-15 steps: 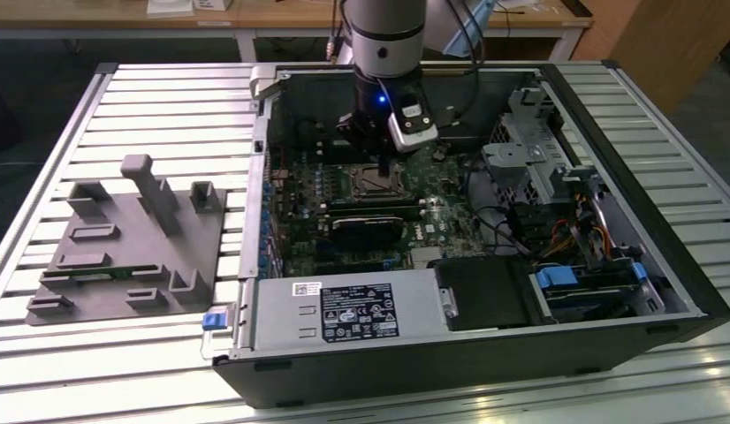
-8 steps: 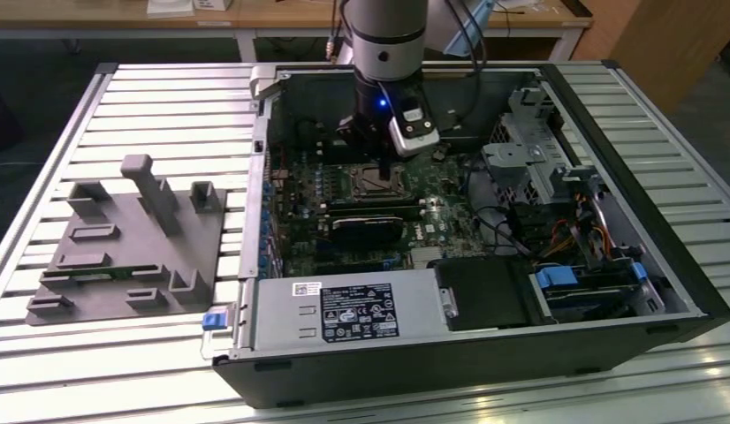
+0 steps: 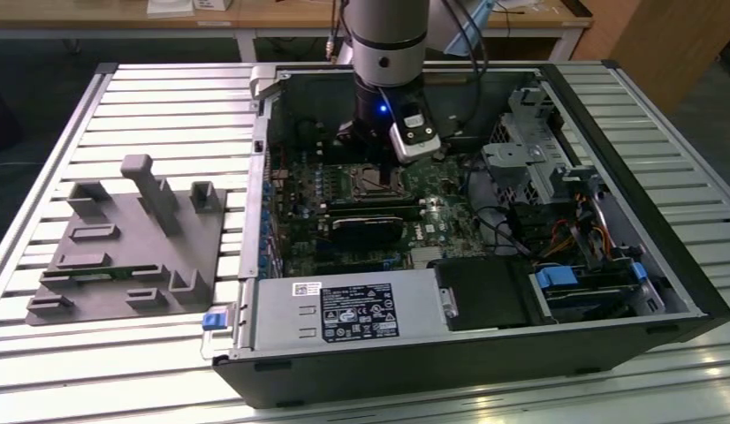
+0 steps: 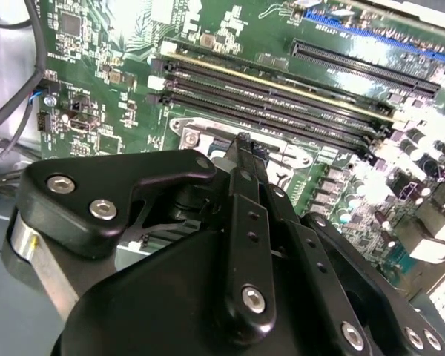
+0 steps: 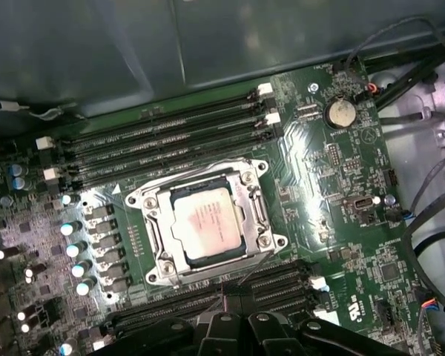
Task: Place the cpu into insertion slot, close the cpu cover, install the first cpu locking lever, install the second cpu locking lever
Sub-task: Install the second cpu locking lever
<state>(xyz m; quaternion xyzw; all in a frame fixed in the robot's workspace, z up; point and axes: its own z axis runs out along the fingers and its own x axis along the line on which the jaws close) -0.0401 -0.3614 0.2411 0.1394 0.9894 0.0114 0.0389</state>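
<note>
Open air above the cpu [image 5: 210,225] and its cover [image 5: 254,215]; memory slots [image 5: 163,141] flank the socket, drive cage [image 3: 542,141] and cables [image 3: 577,234] crowd one side.

The cpu [image 5: 208,223], a flat square chip with a dull silver-grey top, lies level inside the slot [image 5: 254,210] on the green board. The cover [image 5: 162,226], a thin silvery frame with a square window, lies flat around the chip, its rim framing all four edges, bolts at its corners.
</note>
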